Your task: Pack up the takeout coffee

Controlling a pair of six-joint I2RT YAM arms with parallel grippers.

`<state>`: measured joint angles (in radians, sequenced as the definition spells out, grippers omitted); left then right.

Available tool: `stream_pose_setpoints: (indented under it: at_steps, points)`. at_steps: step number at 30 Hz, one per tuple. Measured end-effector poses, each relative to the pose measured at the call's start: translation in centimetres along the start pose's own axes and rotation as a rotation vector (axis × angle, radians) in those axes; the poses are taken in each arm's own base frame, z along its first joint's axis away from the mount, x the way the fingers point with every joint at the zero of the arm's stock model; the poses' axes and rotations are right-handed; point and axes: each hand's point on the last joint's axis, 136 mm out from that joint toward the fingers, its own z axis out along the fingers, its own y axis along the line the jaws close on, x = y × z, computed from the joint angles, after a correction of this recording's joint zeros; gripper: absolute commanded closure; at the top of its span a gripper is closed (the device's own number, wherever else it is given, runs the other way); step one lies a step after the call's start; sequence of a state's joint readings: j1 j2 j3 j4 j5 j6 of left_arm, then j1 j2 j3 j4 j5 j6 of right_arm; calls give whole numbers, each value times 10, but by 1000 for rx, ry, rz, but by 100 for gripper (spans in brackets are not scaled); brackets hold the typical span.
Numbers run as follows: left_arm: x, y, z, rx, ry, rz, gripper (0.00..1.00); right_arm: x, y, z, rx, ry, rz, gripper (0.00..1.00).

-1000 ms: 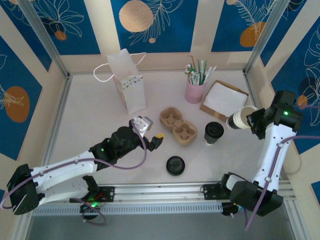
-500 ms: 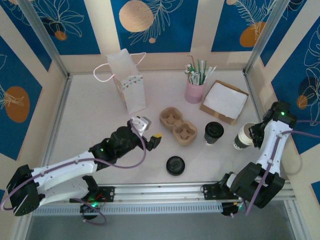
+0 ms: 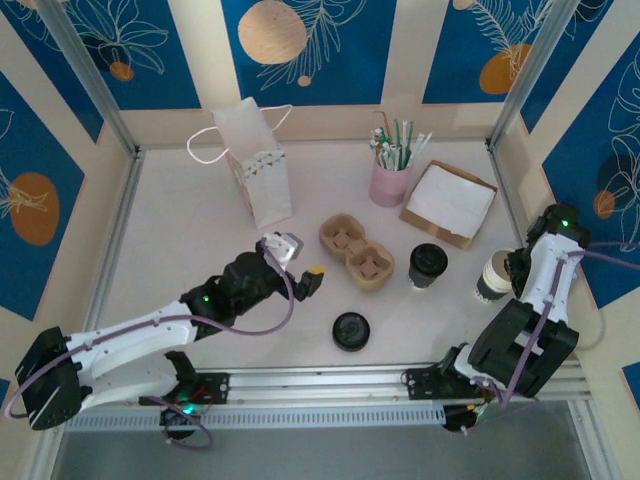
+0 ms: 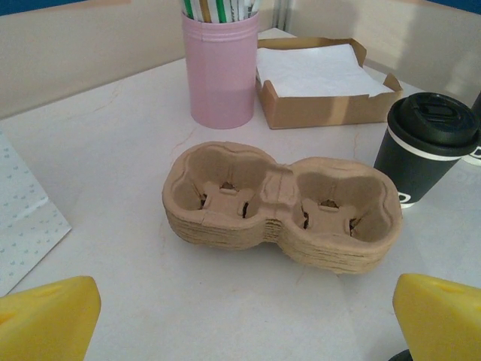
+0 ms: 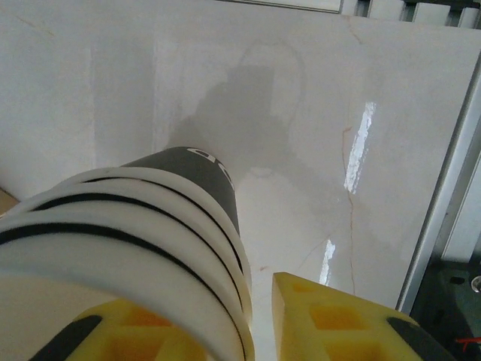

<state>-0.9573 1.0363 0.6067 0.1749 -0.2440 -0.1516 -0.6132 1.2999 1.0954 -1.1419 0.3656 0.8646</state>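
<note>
Stack of paper cups upright on table (image 3: 200,220), its rim between right gripper (image 3: 507,268) fingers.
Fingers flank it closely; they are opening.

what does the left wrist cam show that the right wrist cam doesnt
Left wrist view: the cardboard cup carrier, the pink cup of straws, the napkin box, a black lidded cup, a corner of the white bag, and the left hand, open with nothing between its yellow tips. Right wrist view: the stack of paper cups, white with a black base, with one yellow finger of the right hand inside it and one outside. Both: the pale table.
</note>
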Motion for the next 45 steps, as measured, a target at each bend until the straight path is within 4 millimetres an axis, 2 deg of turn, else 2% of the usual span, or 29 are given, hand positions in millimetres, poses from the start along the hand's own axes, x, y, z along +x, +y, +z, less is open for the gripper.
stream_pose_setpoints:
  at_steps: [4, 6, 8, 11, 15, 19, 21, 23, 26, 30, 35, 39, 45]
  points:
    - [0, 0, 0, 0, 0, 0, 0, 0, 0, -2, -7, 1, 2, 49]
    - [0, 0, 0, 0, 0, 0, 0, -2, 0, -8, -19, -8, -1, 30]
    - [1, 0, 0, -1, 3, 0, 0, -5, 2, -21, -46, -31, -1, 16]
    - [5, 1, 0, -5, 19, -4, 0, -12, 6, -50, -118, -93, -7, 1]
    - [14, 7, 0, -24, 61, -22, 1, -16, 11, -93, -228, -179, -39, 1]
    - [25, 8, -2, -14, 137, -66, 14, -2, 22, -124, -330, -213, -140, 1]
    - [33, 0, -4, 26, 198, -118, 24, 15, 33, -139, -388, -208, -236, 1]
    - [48, -10, -7, 75, 268, -167, 27, 33, 44, -153, -443, -205, -332, 1]
    - [78, -33, -15, 148, 386, -236, 26, 66, 56, -174, -544, -191, -492, 1]
    - [114, -77, -27, 239, 534, -292, 23, 117, 64, -201, -689, -142, -709, 0]
    - [166, -105, -18, 233, 714, -350, 25, 162, 70, -213, -773, -62, -889, 3]
    - [203, -116, -9, 202, 819, -377, 28, 184, 75, -211, -781, -5, -973, 6]
    - [204, -118, 5, 132, 869, -383, 33, 196, 77, -207, -794, 37, -1008, 7]
